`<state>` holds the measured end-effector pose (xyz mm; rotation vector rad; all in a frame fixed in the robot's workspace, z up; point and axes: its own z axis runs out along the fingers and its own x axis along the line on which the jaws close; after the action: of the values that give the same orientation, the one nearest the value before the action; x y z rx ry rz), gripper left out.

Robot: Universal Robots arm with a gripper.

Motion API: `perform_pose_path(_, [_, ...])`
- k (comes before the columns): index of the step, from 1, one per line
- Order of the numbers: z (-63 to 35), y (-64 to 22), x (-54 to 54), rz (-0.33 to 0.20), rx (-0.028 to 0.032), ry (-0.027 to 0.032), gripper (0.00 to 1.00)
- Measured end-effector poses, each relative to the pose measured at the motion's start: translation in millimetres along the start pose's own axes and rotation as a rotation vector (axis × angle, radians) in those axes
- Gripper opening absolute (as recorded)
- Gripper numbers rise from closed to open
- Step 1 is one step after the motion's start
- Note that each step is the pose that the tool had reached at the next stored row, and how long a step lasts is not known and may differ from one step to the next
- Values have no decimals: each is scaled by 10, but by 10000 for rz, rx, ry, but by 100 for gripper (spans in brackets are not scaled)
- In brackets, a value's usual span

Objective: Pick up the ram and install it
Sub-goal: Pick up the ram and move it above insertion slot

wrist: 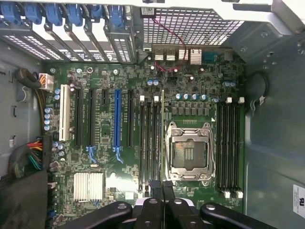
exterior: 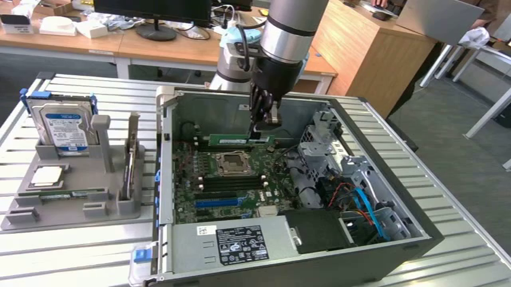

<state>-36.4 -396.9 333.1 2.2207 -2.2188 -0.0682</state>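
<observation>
In the exterior view, my fingers (exterior: 265, 124) are pinched narrow on the ram (exterior: 236, 140). It is a long green stick with a pale label I cannot read, held level inside the open computer case (exterior: 215, 113) above the motherboard (exterior: 188, 173). The power supply (exterior: 239, 242) bears black and white labels, their print too small to read. On the surface (exterior: 80, 251), a grey holder (exterior: 72, 209) carries a blue-labelled hard drive (exterior: 64, 128), a silver processor (exterior: 48, 174) and a second stick (exterior: 128, 164) on edge.

In the wrist view, my fingers (wrist: 156, 191) grip the ram (wrist: 163, 119), a thin edge-on line between the black memory slots (wrist: 147, 143) and the processor socket (wrist: 189, 152).
</observation>
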Motion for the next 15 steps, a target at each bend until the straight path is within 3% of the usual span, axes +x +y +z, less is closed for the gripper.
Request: perform_pose_path(15, [137, -4, 4, 0, 6, 1, 11])
